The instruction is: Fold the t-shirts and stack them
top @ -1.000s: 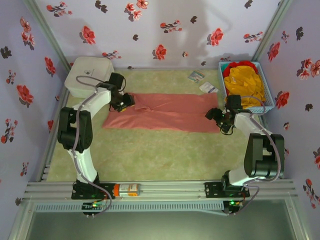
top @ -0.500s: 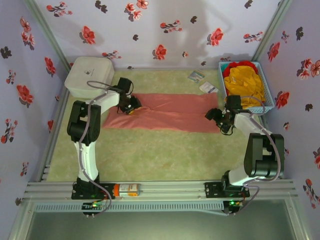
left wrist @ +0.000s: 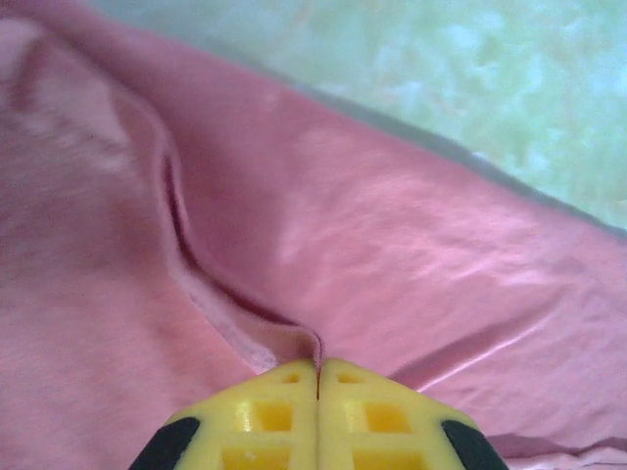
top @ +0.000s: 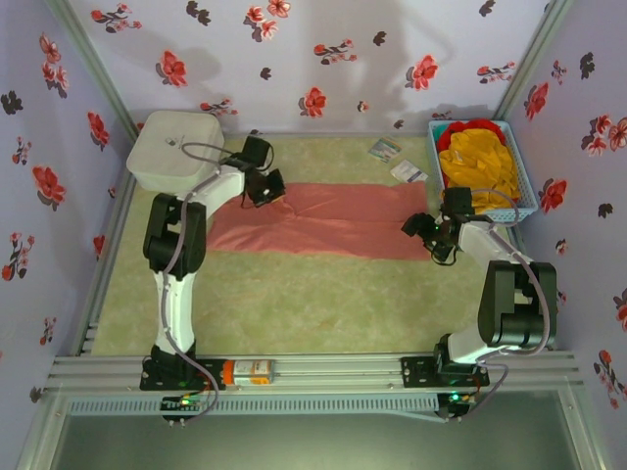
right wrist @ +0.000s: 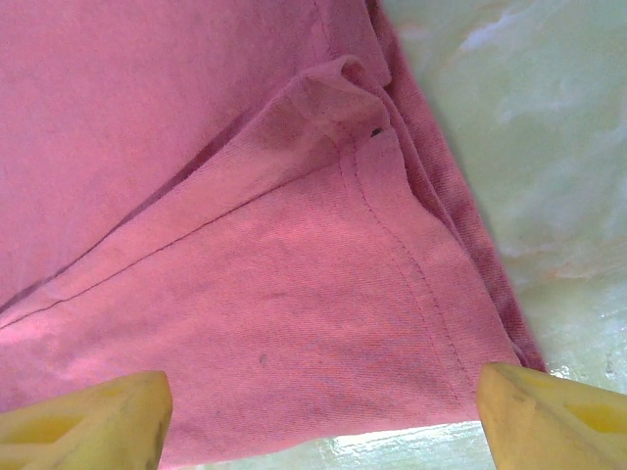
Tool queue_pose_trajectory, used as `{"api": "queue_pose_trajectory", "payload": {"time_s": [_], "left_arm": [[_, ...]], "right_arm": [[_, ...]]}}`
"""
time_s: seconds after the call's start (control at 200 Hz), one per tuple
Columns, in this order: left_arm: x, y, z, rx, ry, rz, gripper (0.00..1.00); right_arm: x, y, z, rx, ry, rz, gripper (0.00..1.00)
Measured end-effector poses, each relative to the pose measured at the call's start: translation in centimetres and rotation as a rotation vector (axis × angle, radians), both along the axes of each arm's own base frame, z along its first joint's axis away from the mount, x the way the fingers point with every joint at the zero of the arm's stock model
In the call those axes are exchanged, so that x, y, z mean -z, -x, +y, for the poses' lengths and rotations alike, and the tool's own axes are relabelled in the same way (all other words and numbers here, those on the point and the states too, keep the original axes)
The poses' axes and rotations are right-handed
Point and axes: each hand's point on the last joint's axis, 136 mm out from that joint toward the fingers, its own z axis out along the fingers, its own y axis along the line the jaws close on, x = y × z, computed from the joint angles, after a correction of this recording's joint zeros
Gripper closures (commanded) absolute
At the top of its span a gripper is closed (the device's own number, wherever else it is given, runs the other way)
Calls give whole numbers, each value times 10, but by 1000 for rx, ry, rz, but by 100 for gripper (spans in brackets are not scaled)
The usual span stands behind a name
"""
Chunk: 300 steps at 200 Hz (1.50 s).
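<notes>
Since a second ago the left gripper (top: 267, 186) has swung from the left end of the salmon-pink t-shirt (top: 333, 220) rightward to a spot near its far edge, where the jaws now pinch a fold of cloth (pressed fully together). That shirt lies as a long strip across the middle of the table (top: 294, 304). The right gripper (top: 428, 238) hangs spread wide over its right end, and mustard and red t-shirts (top: 480, 162) fill the basket (top: 530, 201) at the far right corner.
</notes>
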Motion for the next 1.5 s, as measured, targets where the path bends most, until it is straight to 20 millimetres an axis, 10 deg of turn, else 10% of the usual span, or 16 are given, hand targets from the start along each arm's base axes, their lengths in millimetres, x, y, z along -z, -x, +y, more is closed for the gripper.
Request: {"api": "queue_pose_trajectory", "payload": {"time_s": [0.16,0.255,0.4,0.805,1.5], "left_arm": [[-11,-14,-32,42,6,-51,100],[-12,-24,-45,69,-7,-76,70],[-6,-27,-48,96,-49,-69,62],[20,31,25,97,-232,36,61],[31,-22,132,-111,-250,11,61]], "right_arm": [[1,1,0,0,0,3,19],[2,2,0,0,0,7,19],[2,4,0,-7,4,10,19],[2,7,0,-14,6,8,19],[7,7,0,-14,5,22,18]]}}
